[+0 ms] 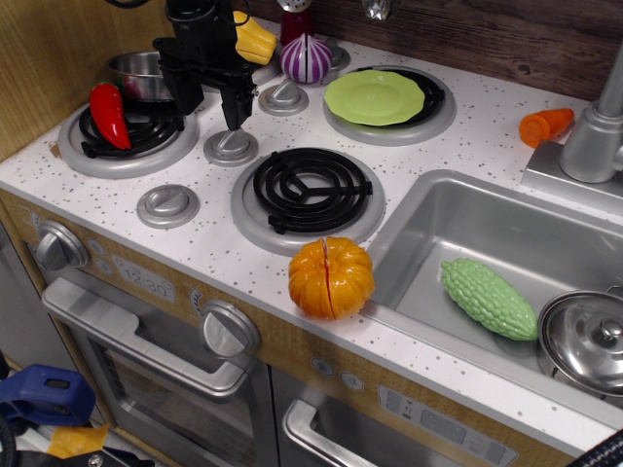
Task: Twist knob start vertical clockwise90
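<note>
Nearest the camera, two large smooth dials (230, 328) sit on the oven front, and just above them a split orange pumpkin (331, 277) rests on the speckled counter (467, 146) at the lip of the sink (458, 229), where a green bitter gourd (489, 298) and a lidded pot (589, 341) lie. Further back comes the near burner (309, 190), with a flat knob bearing a low bar ridge (167, 204) to its left. Beyond that stands the knob (231, 146) with the tall fin, between the two left-hand burners, and the gripper (236, 112) hangs right over it, one black finger reaching down to about the fin's top. Whether the jaws are apart or closed on the fin I cannot tell; the arm's body hides the gap.

Risks, as I judge them: if the fingers are not square across the fin, they may slip off its tapered sides as the wrist turns, leaving the knob short of the quarter turn. Pressing down too hard could jam the disc against the counter. A wide wrist swing might brush the red pepper (109, 115) on the left burner or the second finned knob (284, 96) behind. Farther off, the green plate (374, 96), purple onion (306, 58) and carrot (545, 125) look safely clear
</note>
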Action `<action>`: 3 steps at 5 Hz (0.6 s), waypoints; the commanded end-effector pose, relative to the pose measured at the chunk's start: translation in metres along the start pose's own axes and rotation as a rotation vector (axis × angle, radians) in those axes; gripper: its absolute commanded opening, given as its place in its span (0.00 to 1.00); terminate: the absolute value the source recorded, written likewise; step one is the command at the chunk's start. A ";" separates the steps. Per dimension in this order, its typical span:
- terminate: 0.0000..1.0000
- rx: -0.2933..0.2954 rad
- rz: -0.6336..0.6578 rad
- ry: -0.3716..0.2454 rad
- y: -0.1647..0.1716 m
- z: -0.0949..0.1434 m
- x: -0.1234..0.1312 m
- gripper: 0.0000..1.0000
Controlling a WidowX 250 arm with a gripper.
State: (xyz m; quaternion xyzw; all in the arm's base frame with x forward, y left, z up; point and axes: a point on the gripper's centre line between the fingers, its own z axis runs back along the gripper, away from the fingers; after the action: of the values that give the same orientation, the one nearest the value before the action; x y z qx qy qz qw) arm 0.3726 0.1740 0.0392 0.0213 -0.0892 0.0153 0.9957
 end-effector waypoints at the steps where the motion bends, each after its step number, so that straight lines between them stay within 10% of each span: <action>1: 0.00 0.000 0.000 0.000 0.000 0.000 0.000 1.00; 3: 0.00 -0.024 -0.018 -0.014 0.003 -0.007 0.004 1.00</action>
State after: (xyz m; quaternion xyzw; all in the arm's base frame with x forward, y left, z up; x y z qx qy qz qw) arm 0.3743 0.1696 0.0132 0.0001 -0.0765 0.0017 0.9971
